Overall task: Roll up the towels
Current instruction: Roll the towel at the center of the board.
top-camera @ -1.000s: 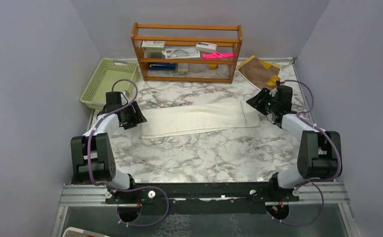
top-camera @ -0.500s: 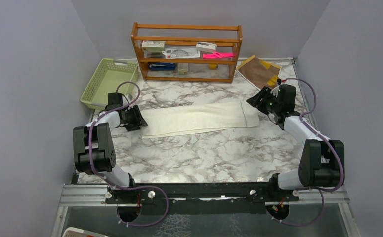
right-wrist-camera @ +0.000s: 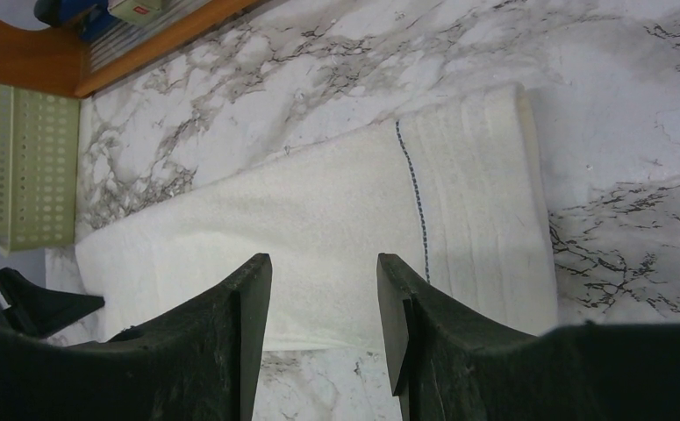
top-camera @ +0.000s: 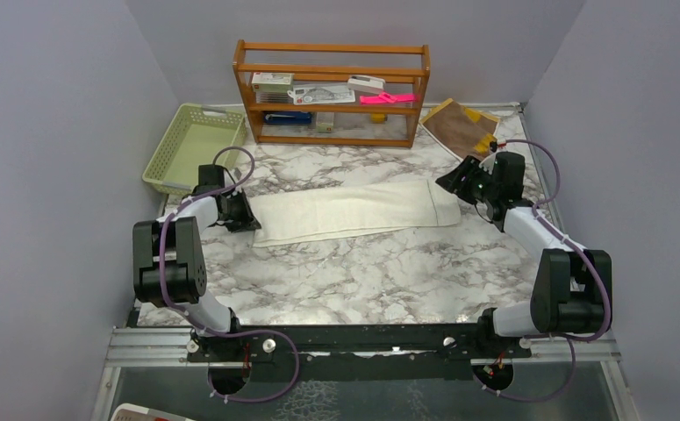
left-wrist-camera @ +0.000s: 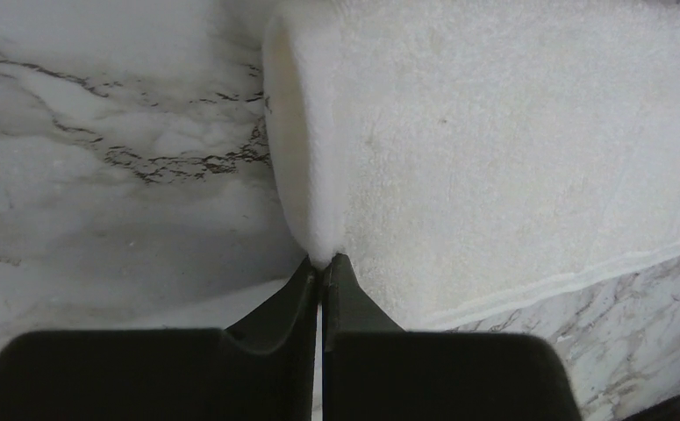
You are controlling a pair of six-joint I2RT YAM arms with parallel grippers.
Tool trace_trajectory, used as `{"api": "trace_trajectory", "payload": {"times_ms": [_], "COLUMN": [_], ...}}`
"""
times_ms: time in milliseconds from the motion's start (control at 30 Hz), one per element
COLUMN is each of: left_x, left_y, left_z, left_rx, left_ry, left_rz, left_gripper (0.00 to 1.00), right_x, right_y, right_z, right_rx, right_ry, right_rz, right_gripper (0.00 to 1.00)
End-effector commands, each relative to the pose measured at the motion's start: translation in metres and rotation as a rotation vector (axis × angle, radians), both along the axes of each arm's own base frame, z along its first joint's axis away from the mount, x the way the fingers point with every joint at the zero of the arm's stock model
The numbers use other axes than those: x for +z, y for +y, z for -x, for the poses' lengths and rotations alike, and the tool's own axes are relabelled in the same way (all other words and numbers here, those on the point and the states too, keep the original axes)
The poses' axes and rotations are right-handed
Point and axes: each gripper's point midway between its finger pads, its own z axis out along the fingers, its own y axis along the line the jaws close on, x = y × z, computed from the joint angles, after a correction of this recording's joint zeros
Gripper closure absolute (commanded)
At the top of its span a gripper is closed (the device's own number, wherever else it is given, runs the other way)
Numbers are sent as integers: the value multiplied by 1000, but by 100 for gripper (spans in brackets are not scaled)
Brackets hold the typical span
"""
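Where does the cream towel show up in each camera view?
Top external: cream towel stretched across the middle of the table.
Left wrist: cream towel fills the upper right.
Right wrist: cream towel at centre, beyond the fingers.
Shared landmark: left gripper, pinching the towel's left end.

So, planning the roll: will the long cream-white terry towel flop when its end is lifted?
Probably floppy: the long cream-white terry towel puckers into a soft fold where the left fingers pinch its end. Its fuzzy pile likely grips rather than slides.
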Motion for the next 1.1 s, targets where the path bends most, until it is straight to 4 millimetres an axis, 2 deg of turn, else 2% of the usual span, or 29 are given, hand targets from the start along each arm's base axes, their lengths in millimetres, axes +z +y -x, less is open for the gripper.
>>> {"api": "trace_trajectory", "payload": {"times_ms": [0,133,300,400,467,567,767,967,1067], "left_x": [8,35,74,91,99,106,117,150,153], "left_y": [34,74,112,120,112,74,-33,-140,-189], "left_z": [8,6,13,16,13,0,-27,-50,-51], "left_rx": [80,208,328,344,322,219,-16,-134,-214], "left_ry": [15,-24,-91,-125,-145,-189,-202,-285,-293], "left_rz": [-197,-398,-590,-637,-616,-554,-435,-311,-268], "left_gripper": [100,100,100,100,100,100,100,100,100], "right_x": [2,5,-3,-5,-4,-2,4,11,12], "right_y": [2,2,3,2,2,4,3,-1,-2], "right_z": [4,5,8,8,6,4,5,8,9], "right_rx": [26,27,29,26,27,32,39,33,28], "right_ry": [0,-5,21,29,29,27,20,16,18], "right_rz": [-1,-2,-5,-4,-7,-14,0,28,34], "right_gripper": [51,51,51,51,51,52,52,52,52]}}
